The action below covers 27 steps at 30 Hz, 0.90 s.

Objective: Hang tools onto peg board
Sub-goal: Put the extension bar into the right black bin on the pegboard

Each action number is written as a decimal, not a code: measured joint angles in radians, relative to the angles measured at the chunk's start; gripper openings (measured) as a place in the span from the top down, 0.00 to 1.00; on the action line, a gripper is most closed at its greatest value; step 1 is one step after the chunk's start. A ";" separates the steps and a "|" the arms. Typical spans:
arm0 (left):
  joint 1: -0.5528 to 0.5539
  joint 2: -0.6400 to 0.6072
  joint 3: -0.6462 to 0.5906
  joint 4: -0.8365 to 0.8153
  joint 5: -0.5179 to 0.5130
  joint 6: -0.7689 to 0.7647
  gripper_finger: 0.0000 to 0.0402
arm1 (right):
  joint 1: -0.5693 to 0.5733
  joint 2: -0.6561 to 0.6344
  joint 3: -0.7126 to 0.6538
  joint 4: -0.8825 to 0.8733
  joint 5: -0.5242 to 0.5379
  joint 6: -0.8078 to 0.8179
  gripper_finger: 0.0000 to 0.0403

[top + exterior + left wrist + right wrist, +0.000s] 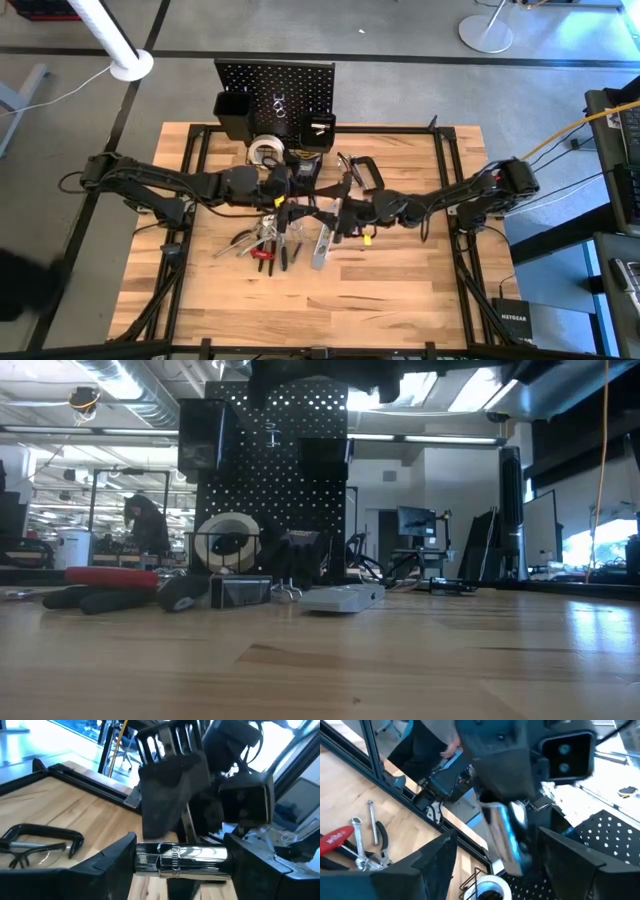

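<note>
1. Left wrist view: left pincer grips a shiny metal cylinder above the desk.
2. Right wrist view: right pincer gapes open beside it.
3. Low view shows the peg board upright behind the tape roll.

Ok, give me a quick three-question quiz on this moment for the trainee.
1. True or false: the red pliers hang on the peg board.
2. What sits between the left claw fingers? A) a chrome tool B) scissors C) a glove
3. Fill in: the right claw fingers stand ____.

Key: 1 false, they lie on the table; 2 A; 3 open.
</note>
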 joint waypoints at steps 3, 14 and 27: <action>-0.007 0.000 0.000 0.000 0.000 0.000 0.36 | 0.000 0.016 0.021 0.001 -0.014 -0.001 0.37; -0.008 0.000 0.000 -0.001 -0.004 0.001 0.35 | 0.002 0.016 0.021 0.023 -0.031 0.000 0.65; 0.003 -0.021 0.000 -0.003 -0.001 0.007 0.35 | 0.022 0.016 0.023 0.032 0.004 -0.032 0.74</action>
